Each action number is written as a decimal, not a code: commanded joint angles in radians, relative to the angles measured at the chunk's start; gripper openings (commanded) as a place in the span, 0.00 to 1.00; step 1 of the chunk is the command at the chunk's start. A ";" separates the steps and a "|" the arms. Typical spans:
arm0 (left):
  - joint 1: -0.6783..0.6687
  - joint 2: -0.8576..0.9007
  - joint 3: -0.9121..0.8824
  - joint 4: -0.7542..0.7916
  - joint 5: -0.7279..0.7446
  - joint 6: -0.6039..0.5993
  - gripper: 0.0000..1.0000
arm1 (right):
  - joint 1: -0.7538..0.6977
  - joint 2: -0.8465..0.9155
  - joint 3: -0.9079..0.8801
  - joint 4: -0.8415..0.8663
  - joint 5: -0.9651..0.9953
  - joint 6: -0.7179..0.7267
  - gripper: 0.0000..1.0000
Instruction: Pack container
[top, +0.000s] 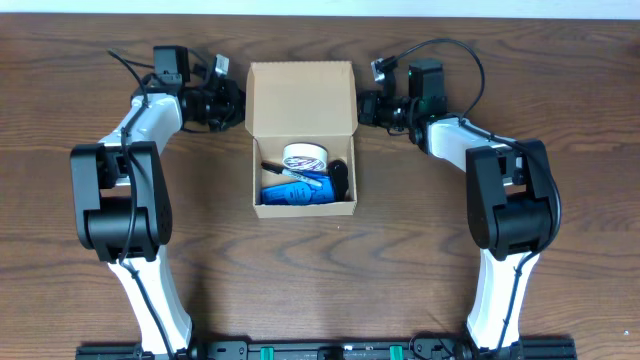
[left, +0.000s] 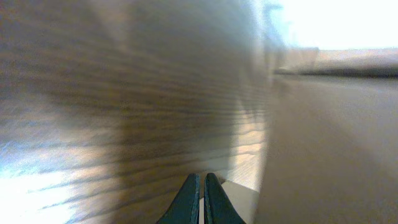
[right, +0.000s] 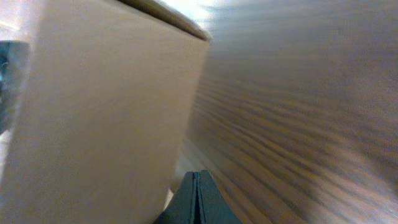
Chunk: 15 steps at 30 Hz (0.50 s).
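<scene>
Dark wood-grain desk (top: 400, 260) is seen under both arms. The left pincer (top: 241, 104) is shut, its two dark fingers (left: 189, 199) pressed together with nothing between them in the left wrist view. It is held just beside the left edge of the container (top: 300, 92), level with the opened lid flap. The right pincer (top: 361, 108) is likewise closed on nothing, its fingers (right: 189, 202) meeting in a single seam, and it is placed just beside the right edge of the same flap. In the right wrist view, a plain tan wall of the container (right: 106, 112) is seen to the left of the fingers, though blurred. The container is set at the middle of the desk between the two arms, lid laid back flat. Inside it, a white tape roll (top: 304, 156), a blue item (top: 292, 194) and a black object (top: 341, 178) are seen.
</scene>
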 joint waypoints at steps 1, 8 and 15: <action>0.004 0.012 0.054 -0.002 0.073 0.052 0.06 | -0.019 0.008 0.009 0.064 -0.135 0.003 0.02; 0.006 -0.002 0.097 -0.002 0.134 0.077 0.06 | -0.034 0.008 0.071 0.088 -0.246 -0.010 0.02; 0.006 -0.094 0.103 -0.006 0.138 0.141 0.06 | -0.033 0.007 0.159 0.089 -0.342 -0.017 0.02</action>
